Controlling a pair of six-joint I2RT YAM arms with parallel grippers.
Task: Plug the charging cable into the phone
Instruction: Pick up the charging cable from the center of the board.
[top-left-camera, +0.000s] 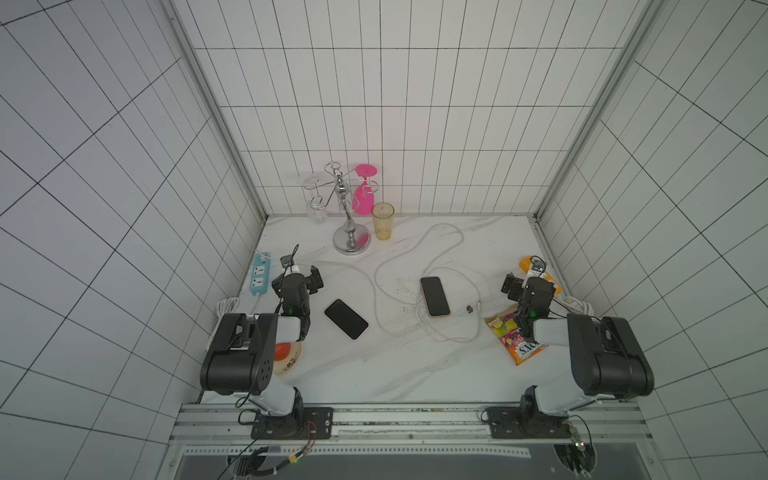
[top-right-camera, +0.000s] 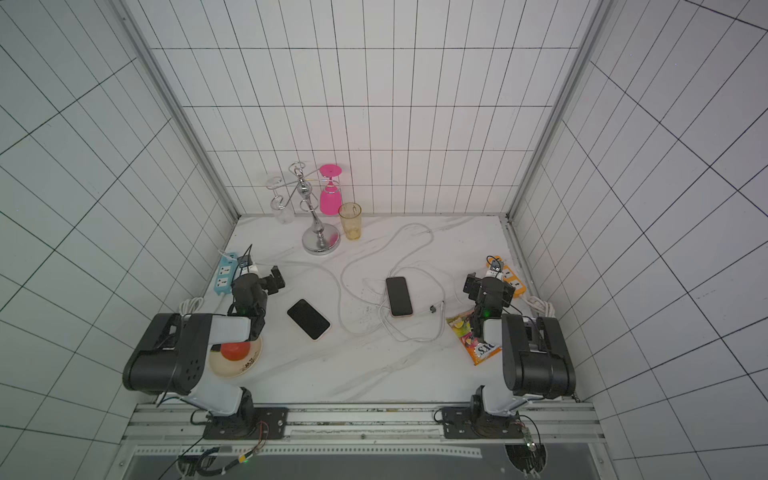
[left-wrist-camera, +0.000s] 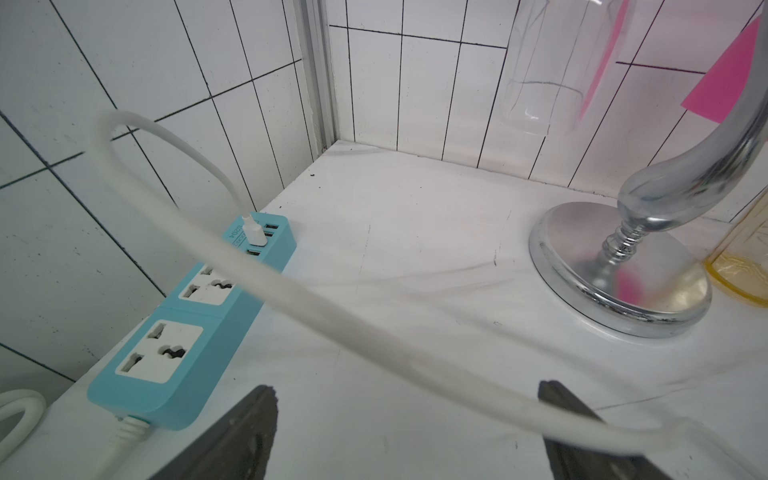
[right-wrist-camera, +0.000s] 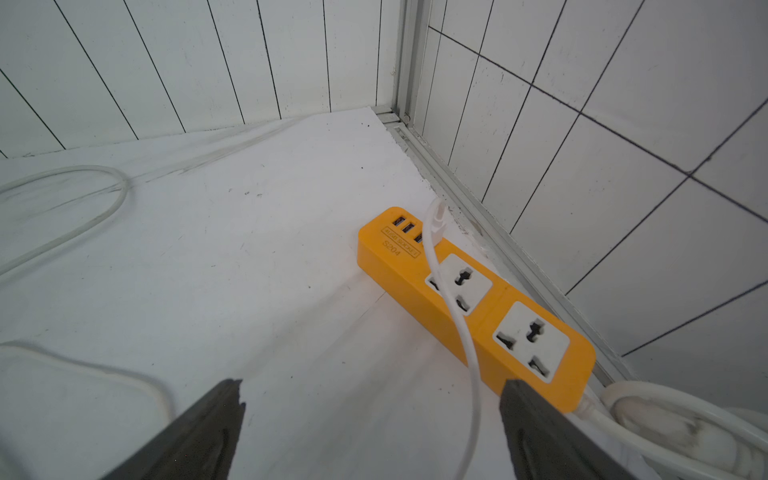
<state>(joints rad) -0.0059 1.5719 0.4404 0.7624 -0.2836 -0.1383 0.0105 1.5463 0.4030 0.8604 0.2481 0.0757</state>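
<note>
"S204" is printed on the orange power strip (right-wrist-camera: 473, 299) in the right wrist view, under a boxed line too small to read. The snack bag (top-left-camera: 515, 338) by the right arm shows "S.XO" in a top view. Print on the blue power strip (left-wrist-camera: 195, 316) is too blurred to read. Both strips lie along the side walls, and the wrist views show the white USB plug in each.

Only the top views show the phones. One phone (top-left-camera: 434, 296) lies mid-table on loops of the white charging cable (top-left-camera: 446, 245), with a small dark connector (top-left-camera: 469, 308) loose just beside it. A second phone (top-left-camera: 346, 319) lies nearer the left arm. Open room lies at the front middle of the marble table (top-left-camera: 395, 374).

The left gripper (left-wrist-camera: 407, 395) and right gripper (right-wrist-camera: 370, 386) are spread wide and hold nothing. A white cable crosses in front of the left one.
</note>
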